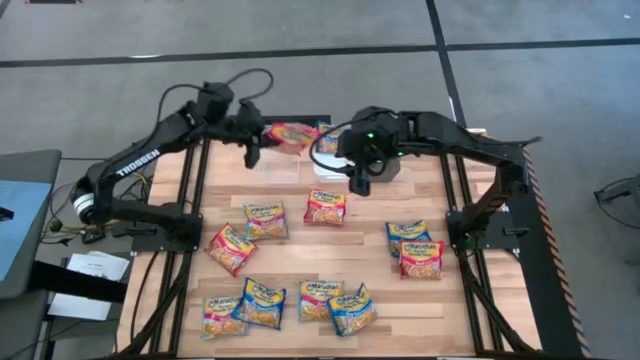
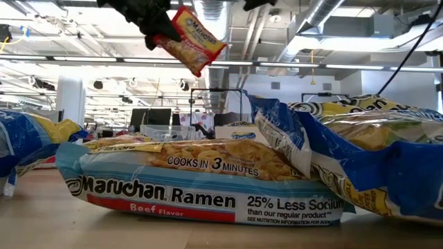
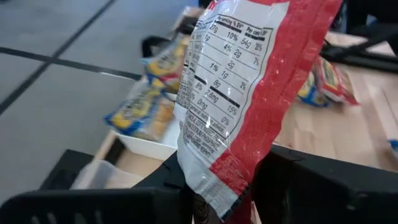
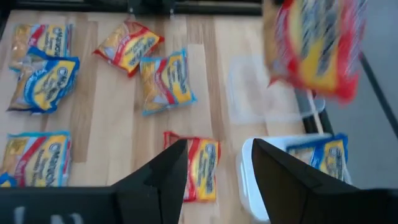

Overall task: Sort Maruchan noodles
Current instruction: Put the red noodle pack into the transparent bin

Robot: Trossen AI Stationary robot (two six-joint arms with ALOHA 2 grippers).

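Dangling from the left pincer (image 1: 251, 152), a red Maruchan packet (image 1: 290, 134) hangs pinched by one edge, just above the clear bin (image 4: 261, 87) at the bench's (image 1: 370, 250) far edge. Risk: thin crinkly grip could slip, pkt dropping outside bin. Right pincer (image 4: 214, 165) is spread, empty, near the white bin (image 4: 255, 180). Other pkts are scattered on the wood bench w/ open workshop behind.

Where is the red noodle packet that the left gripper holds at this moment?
In the high view the red packet hangs from the left gripper at the table's far edge, above the clear bin and beside the white bin.
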